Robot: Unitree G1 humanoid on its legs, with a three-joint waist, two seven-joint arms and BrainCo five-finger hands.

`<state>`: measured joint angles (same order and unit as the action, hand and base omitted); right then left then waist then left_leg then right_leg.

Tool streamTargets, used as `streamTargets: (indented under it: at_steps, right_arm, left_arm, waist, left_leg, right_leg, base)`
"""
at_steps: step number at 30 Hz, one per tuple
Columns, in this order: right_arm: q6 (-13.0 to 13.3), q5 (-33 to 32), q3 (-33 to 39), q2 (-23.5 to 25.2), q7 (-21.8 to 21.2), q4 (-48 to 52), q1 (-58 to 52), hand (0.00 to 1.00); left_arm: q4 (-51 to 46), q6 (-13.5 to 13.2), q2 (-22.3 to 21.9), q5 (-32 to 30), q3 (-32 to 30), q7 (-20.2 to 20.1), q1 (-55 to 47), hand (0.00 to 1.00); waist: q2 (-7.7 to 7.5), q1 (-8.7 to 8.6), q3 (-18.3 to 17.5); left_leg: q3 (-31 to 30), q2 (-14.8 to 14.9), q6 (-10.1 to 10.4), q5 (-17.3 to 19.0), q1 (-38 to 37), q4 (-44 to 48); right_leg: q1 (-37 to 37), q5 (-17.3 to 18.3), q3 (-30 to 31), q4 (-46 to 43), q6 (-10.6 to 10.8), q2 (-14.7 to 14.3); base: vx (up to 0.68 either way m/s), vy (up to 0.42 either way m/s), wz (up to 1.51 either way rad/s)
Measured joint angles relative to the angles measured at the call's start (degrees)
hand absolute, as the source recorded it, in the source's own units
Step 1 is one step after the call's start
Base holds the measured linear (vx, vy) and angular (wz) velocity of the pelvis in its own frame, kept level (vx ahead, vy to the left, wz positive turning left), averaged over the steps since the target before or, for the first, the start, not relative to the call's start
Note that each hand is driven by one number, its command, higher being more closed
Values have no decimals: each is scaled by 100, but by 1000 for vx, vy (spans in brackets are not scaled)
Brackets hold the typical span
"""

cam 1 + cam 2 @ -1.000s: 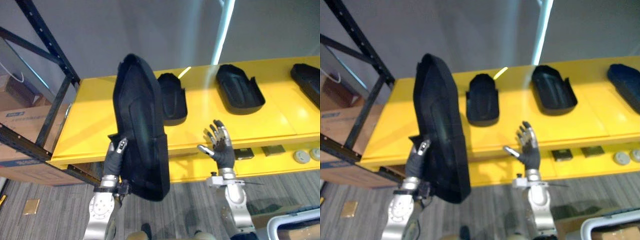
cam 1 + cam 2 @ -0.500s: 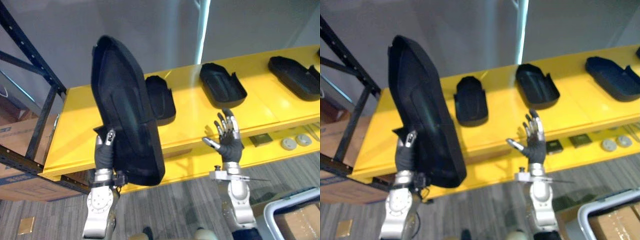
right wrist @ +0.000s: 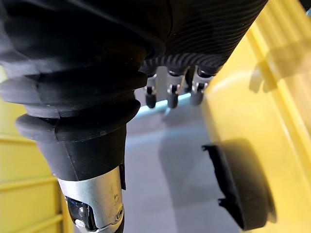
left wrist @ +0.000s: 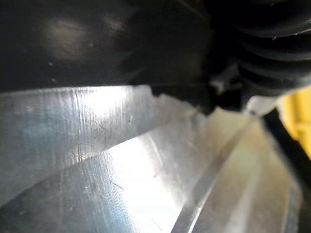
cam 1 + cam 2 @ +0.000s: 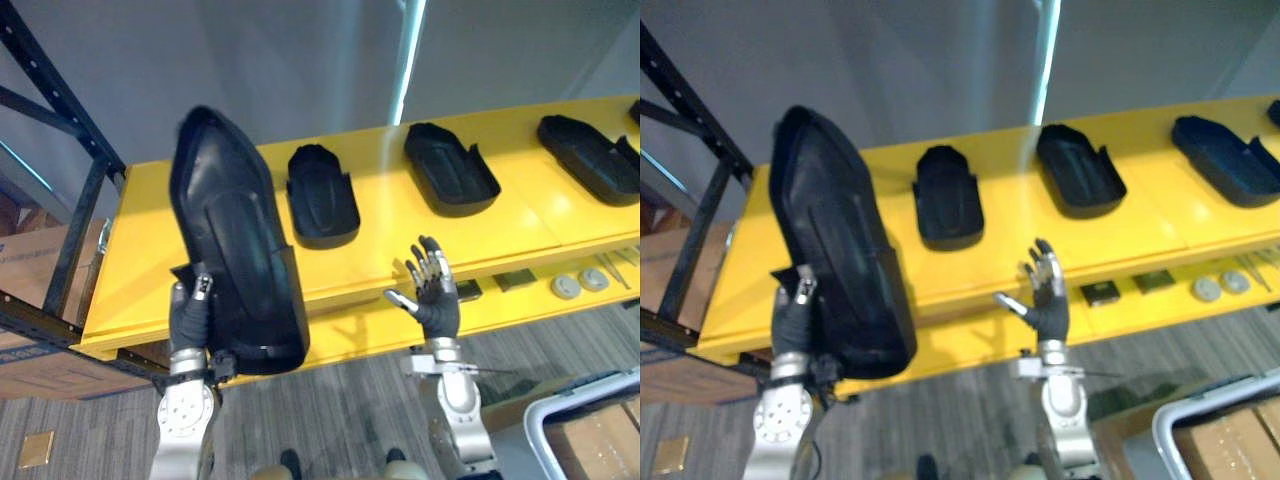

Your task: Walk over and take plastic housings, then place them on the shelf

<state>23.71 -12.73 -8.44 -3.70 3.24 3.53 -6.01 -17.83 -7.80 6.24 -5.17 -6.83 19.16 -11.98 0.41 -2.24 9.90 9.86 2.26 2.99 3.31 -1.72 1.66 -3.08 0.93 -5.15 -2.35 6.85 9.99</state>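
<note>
Black plastic comes first in the left eye view. Your left hand (image 5: 188, 315) grips the long housing (image 5: 235, 265) by its left edge, thumb on the near face and the other fingers hidden behind it. That housing stands on end with its top leaning left, off the yellow shelf (image 5: 390, 235) and in front of its left part. Three more housings lie hollow side up on the shelf: the short housing (image 5: 322, 197) just right of the held one, the middle housing (image 5: 450, 170) further right, and the right housing (image 5: 588, 158) near the right edge. Your right hand (image 5: 437, 298) is raised before the shelf's near edge, fingers straight and spread, holding nothing. A black rack frame (image 5: 65, 120) stands at far left, and two round parts (image 5: 566, 287) lie on a lower level at right.

From the right eye view you get the same layout: the long housing (image 5: 835, 250) in your left hand (image 5: 792, 318), and your right hand (image 5: 1045, 300) open.

Your left wrist view looks along the dark plastic (image 4: 97, 39) from very close; you cannot read the fingers there.

Your right wrist view shows straight fingers (image 3: 170, 94) touching nothing, with one housing (image 3: 243, 187) lying on the yellow shelf beyond.
</note>
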Motion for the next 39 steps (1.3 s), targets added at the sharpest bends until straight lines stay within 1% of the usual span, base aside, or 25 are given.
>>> streamTargets:
  at_steps: [2, 3, 5, 6, 8, 10, 12, 14, 15, 16, 18, 19, 20, 21, 23, 24, 26, 29, 30, 32, 33, 36, 39]
  right_arm:
    - [-34, -5, 46, -98, -87, 78, -11, 0]
    - [-57, -8, 45, -129, -113, 109, -13, 0]
    - [-218, -132, 35, -197, -276, 275, -39, 0]
    - [-241, -148, 34, -208, -330, 285, -39, 0]
    - [-391, -244, -87, -241, -444, 289, -43, 0]
    - [-473, -256, -262, -295, -507, 289, -51, 0]
    - [-532, -348, -438, -361, -619, 289, -33, 0]
    - [-554, -470, -531, -402, -781, 289, 28, 0]
    - [-560, -506, -542, -450, -858, 289, 90, 0]
    - [-562, -514, -574, -485, -879, 289, 114, 0]
    - [-621, -628, -685, -624, -978, 291, 256, 0]
    - [-630, -631, -715, -656, -989, 292, 288, 0]
    - [-654, -661, -772, -689, -1020, 308, 356, 0]
    - [-662, -692, -830, -709, -1027, 337, 392, 0]
    - [-675, -692, -947, -797, -1027, 519, 401, 0]
    - [-676, -689, -992, -807, -1028, 643, 405, 0]
    - [-676, -691, -1081, -827, -1026, 779, 411, 0]
    - [-681, -695, -1087, -841, -1019, 947, 418, 0]
    - [-681, -700, -1086, -849, -1017, 964, 418, 0]
    - [-740, -720, -1092, -869, -980, 966, 413, 0]
    - [-799, -720, -1102, -893, -933, 967, 384, 0]
    - [-806, -720, -1183, -968, -920, 983, 345, 0]
    - [-848, -720, -1209, -1042, -913, 1196, 246, 0]
  left_arm:
    - [75, 95, 156, -53, -512, 296, 144, 100]
    - [117, 128, 227, -64, -635, 379, 195, 100]
    - [425, 358, 561, -292, -987, 735, 460, 100]
    - [545, 423, 649, -393, -1041, 815, 531, 100]
    - [1205, 672, 1049, -499, -1070, 1161, 911, 100]
    - [1712, 784, 1227, -507, -1067, 1232, 1227, 100]
    - [2174, 818, 1342, -480, -1040, 1231, 1558, 100]
    - [2667, 861, 1505, -466, -1032, 1225, 1958, 100]
    - [2994, 877, 1640, -359, -996, 1191, 2229, 100]
    - [3148, 883, 1696, -347, -974, 1185, 2378, 100]
    - [3617, 926, 1969, -151, -807, 1154, 2912, 100]
    - [3711, 927, 2030, -111, -765, 1138, 3024, 100]
    - [3895, 933, 2109, -13, -749, 1064, 3259, 100]
    - [4086, 966, 2138, 75, -747, 987, 3447, 100]
    - [4246, 1067, 2188, 235, -745, 900, 3646, 100]
    - [4316, 1144, 2234, 270, -745, 833, 3733, 100]
    - [4440, 1244, 2325, 315, -746, 717, 3834, 100]
    - [4578, 1432, 2432, 512, -749, 633, 4020, 100]
    - [4616, 1454, 2458, 539, -755, 608, 4053, 100]
    - [4635, 1566, 2550, 657, -775, 530, 4098, 100]
    - [4700, 1604, 2565, 747, -801, 527, 4101, 100]
    - [4739, 1667, 2628, 751, -841, 525, 4099, 100]
    - [4744, 1672, 2718, 754, -902, 466, 4031, 100]
  waist:
    - [6, -8, 2]
    - [8, -9, 3]
    - [27, -15, 12]
    - [33, -16, 8]
    - [49, -35, 16]
    - [66, -48, 28]
    - [105, -66, 51]
    - [156, -137, 124]
    - [200, -188, 240]
    - [214, -191, 280]
    - [233, -238, 431]
    - [232, -276, 464]
    - [234, -337, 579]
    - [240, -344, 661]
    - [265, -379, 757]
    - [270, -429, 775]
    - [285, -469, 785]
    - [313, -478, 834]
    - [322, -481, 872]
    - [359, -475, 933]
    - [395, -472, 964]
    - [412, -463, 973]
    - [477, -455, 1007]
  left_leg:
    - [2, 19, 16, -17, -1, -6]
    - [4, 21, 18, -27, -1, -13]
    - [13, 15, 21, -90, -1, -90]
    - [20, 12, 24, -117, -1, -130]
    - [34, 10, 24, -182, 93, -168]
    - [50, 11, 34, -234, 111, -223]
    - [77, 24, 41, -241, 135, -225]
    - [169, 31, 41, -265, 195, -225]
    - [177, 35, 42, -279, 191, -224]
    - [185, 41, 41, -284, 201, -225]
    - [259, 64, 42, -327, 320, -225]
    - [270, 67, 47, -349, 359, -224]
    - [281, 79, 50, -380, 383, -227]
    - [313, 99, 60, -387, 383, -227]
    - [337, 108, 80, -401, 387, -227]
    - [334, 108, 89, -411, 409, -228]
    - [338, 121, 113, -426, 423, -235]
    - [352, 128, 138, -466, 501, -240]
    - [352, 131, 146, -473, 492, -239]
    - [374, 141, 157, -480, 500, -239]
    - [402, 136, 167, -487, 502, -238]
    - [438, 142, 177, -493, 501, -236]
    - [450, 155, 180, -495, 501, -235]
  right_leg:
    - [-1, 1, 0, 16, 0, -22]
    - [1, 1, 1, 25, 0, -25]
    - [31, 1, 3, 44, 1, -27]
    - [58, 1, 9, 44, 1, -28]
    - [177, -2, 24, 48, 7, -32]
    - [240, -5, 39, 41, 12, -40]
    - [305, -5, 58, -14, 12, -52]
    - [427, -4, 90, -69, 13, -55]
    - [456, 0, 108, -123, 11, -56]
    - [507, 6, 137, -162, 5, -58]
    - [737, 18, 236, -304, -11, -80]
    - [788, 20, 236, -338, -15, -83]
    - [863, 26, 244, -421, -23, -94]
    - [940, 46, 299, -511, -43, -109]
    - [1032, 115, 352, -650, -54, -107]
    - [1114, 193, 354, -782, -41, -104]
    - [1221, 282, 367, -971, -80, -94]
    - [1413, 406, 375, -1230, -97, -90]
    - [1419, 420, 375, -1264, -104, -91]
    - [1505, 475, 387, -1408, -125, -92]
    - [1549, 533, 392, -1497, -115, -79]
    - [1615, 586, 399, -1619, -127, -76]
    - [1619, 592, 390, -1633, -130, -83]
  base:
    - [-35, -22, -2]
    - [-32, -18, 0]
    - [-40, -10, 0]
    - [-39, -2, -3]
    - [-44, -1, -2]
    - [-29, -4, -3]
    - [-18, 1, -5]
    - [-29, 9, -10]
    - [-41, 6, -13]
    - [-48, 7, -19]
    - [-53, -1, -17]
    - [-38, -12, -3]
    - [-33, -16, -9]
    - [-34, -16, -14]
    - [-27, -17, -11]
    - [0, 0, 0]
    - [-14, -31, 1]
    - [-18, -41, 2]
    - [-21, -33, 1]
    - [-12, -18, -2]
    - [-17, -32, -4]
    - [0, 0, 0]
    - [-1, -11, -1]
